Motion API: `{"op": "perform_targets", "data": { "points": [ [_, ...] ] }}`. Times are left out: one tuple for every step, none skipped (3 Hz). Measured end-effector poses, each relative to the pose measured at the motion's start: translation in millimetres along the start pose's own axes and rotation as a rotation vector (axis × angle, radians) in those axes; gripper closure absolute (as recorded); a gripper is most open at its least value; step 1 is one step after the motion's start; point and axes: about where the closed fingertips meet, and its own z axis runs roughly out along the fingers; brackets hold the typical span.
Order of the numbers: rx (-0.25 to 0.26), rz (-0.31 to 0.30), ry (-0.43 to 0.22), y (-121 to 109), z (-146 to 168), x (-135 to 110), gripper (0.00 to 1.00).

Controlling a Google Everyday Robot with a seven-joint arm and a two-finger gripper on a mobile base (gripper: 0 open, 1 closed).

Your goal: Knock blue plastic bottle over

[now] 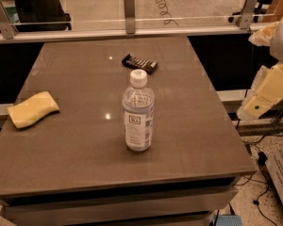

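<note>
The blue plastic bottle [138,112] stands upright near the middle of the grey-brown table [75,145]. It is clear with a pale blue tint, a white cap and a white-and-blue label with a small dark square logo. Cream-coloured parts of my arm [269,91] show at the right edge, beyond the table's right side and well apart from the bottle. My gripper is open at the right edge, and nothing touches the bottle.
A yellow sponge [33,109] lies near the table's left edge. A flat dark snack packet [139,63] lies behind the bottle. A glass barrier with metal posts [129,11] runs along the far edge. Cables lie on the floor at the right [264,173].
</note>
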Motion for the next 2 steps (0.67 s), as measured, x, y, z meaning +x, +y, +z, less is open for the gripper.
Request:
{"op": "perform_targets", "data": {
  "points": [
    [-0.01,0.041,-0.132,16.4,9.1,-18.4,0.0],
    [-0.058,0.06,-0.278,41.9,27.6,-36.5,0.0]
  ]
}}
